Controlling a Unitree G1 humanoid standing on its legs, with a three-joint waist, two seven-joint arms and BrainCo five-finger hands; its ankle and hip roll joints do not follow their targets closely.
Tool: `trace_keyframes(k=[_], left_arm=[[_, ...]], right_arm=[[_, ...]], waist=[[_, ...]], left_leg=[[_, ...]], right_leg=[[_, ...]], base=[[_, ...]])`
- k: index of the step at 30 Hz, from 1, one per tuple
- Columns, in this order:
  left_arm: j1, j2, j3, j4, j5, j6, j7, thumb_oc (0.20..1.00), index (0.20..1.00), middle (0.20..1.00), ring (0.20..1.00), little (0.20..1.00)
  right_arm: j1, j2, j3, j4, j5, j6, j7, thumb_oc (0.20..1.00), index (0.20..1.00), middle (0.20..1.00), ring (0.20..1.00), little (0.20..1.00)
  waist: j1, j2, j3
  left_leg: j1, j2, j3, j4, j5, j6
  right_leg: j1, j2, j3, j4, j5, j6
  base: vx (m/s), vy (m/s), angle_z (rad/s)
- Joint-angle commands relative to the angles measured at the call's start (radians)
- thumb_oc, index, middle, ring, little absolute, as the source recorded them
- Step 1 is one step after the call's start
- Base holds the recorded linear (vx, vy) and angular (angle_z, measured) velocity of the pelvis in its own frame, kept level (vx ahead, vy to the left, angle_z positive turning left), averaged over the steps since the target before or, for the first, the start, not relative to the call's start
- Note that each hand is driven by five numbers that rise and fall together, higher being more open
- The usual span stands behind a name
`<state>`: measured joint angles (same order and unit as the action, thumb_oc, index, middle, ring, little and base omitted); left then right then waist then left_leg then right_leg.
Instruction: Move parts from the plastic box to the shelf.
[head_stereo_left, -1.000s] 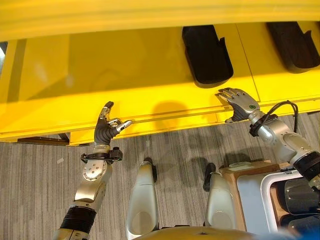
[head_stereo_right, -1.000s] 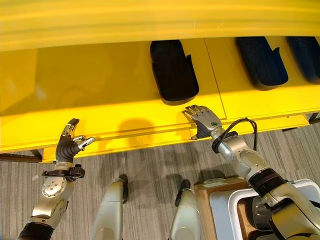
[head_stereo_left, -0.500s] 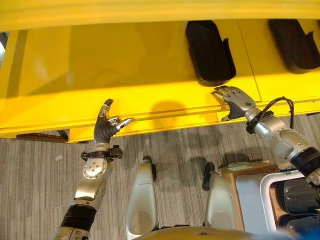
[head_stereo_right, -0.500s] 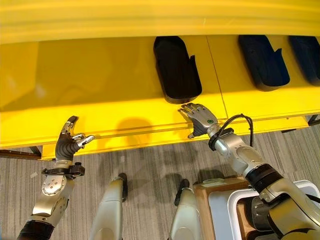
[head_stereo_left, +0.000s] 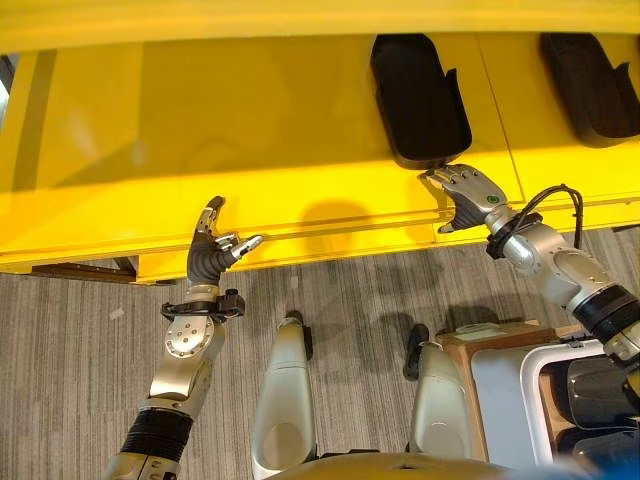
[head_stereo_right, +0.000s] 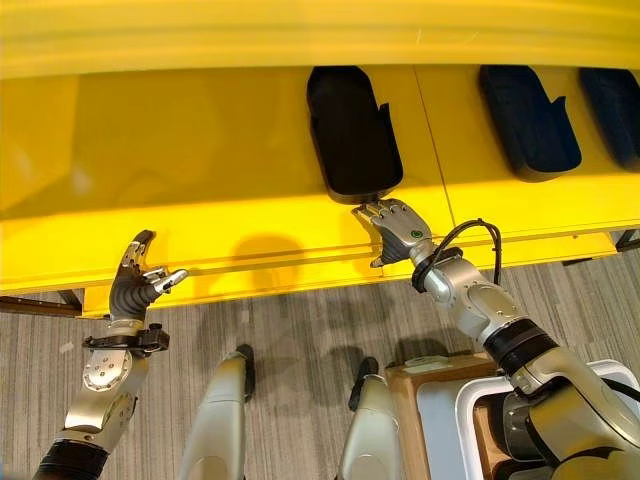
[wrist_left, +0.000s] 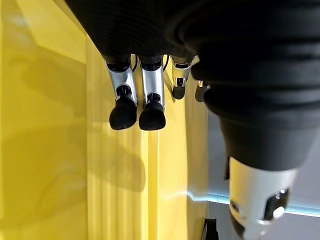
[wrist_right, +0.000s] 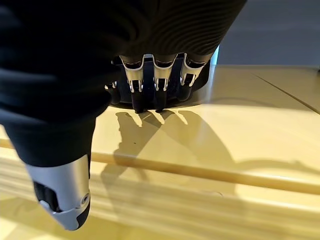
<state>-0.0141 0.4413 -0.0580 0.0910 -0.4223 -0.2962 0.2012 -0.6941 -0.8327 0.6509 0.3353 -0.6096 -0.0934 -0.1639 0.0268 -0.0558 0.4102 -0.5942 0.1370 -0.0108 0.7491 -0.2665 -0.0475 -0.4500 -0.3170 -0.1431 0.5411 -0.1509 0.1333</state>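
On the yellow shelf (head_stereo_left: 250, 110), toward 1 o'clock in the head views, a black part (head_stereo_left: 418, 95) lies flat with its long axis running front to back and its rounded end toward the shelf's front edge. The right robot hand (head_stereo_left: 468, 192) sits just at that near end, palm down, its fingers (wrist_right: 157, 85) straight and spread, their dark tips at the rim of the part; the right wrist view shows the tips at or against the black edge, with the thumb (wrist_right: 62, 192) hanging apart and curling round nothing, so the hand is released and grasps nothing. A second black part (head_stereo_right: 528, 118) lies further along the shelf at 2 o'clock, well apart from the first, past a seam in the yellow surface, and the edge of a third (head_stereo_right: 612, 112) shows beside it at the frame's right border. The left robot hand (head_stereo_left: 210, 252) is raised at 9 o'clock in front of the shelf's front lip, fingers loosely extended and empty, touching no part. At 4 o'clock, on the grey carpeted floor (head_stereo_left: 80, 360), stands the plastic box (head_stereo_left: 545, 385), white-rimmed, with dark parts inside (head_stereo_left: 598, 392), next to a brown cardboard edge (head_stereo_left: 495, 335).
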Motion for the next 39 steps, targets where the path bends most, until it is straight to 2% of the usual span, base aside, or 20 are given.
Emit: trace_keyframes(k=[1,29,39], left_arm=[[0.052,0.015,-0.020,-0.020,-0.019,0.003,0.005,1.000,1.000,1.000,1.000,1.000],[0.062,0.019,-0.010,-0.024,-0.020,0.002,0.008,1.000,1.000,1.000,1.000,1.000],[0.050,-0.006,0.001,-0.012,0.010,0.014,0.028,1.000,1.000,1.000,1.000,1.000]], right_arm=[[-0.088,0.013,-0.004,0.034,0.034,0.003,-0.036,1.000,1.000,1.000,1.000,1.000],[-0.140,0.008,0.001,0.053,0.050,0.007,-0.042,1.000,1.000,1.000,1.000,1.000],[0.124,0.041,-0.165,-0.167,0.110,-0.035,-0.050,1.000,1.000,1.000,1.000,1.000]], waist=[[0.032,0.002,-0.007],[0.045,0.009,0.000],[0.012,-0.001,-0.001]], left_leg=[[0.031,0.024,-0.060,-0.079,0.054,-0.037],[0.014,0.021,-0.061,-0.065,0.053,-0.034],[0.029,0.027,-0.059,-0.081,0.059,-0.033]], right_leg=[[-0.045,-0.019,0.019,0.157,-0.040,-0.018],[-0.061,-0.021,0.022,0.171,-0.043,-0.017],[-0.053,-0.016,0.025,0.162,-0.039,-0.018]], base=[[0.00,0.000,0.00],[0.00,0.000,0.00],[0.00,0.000,0.00]])
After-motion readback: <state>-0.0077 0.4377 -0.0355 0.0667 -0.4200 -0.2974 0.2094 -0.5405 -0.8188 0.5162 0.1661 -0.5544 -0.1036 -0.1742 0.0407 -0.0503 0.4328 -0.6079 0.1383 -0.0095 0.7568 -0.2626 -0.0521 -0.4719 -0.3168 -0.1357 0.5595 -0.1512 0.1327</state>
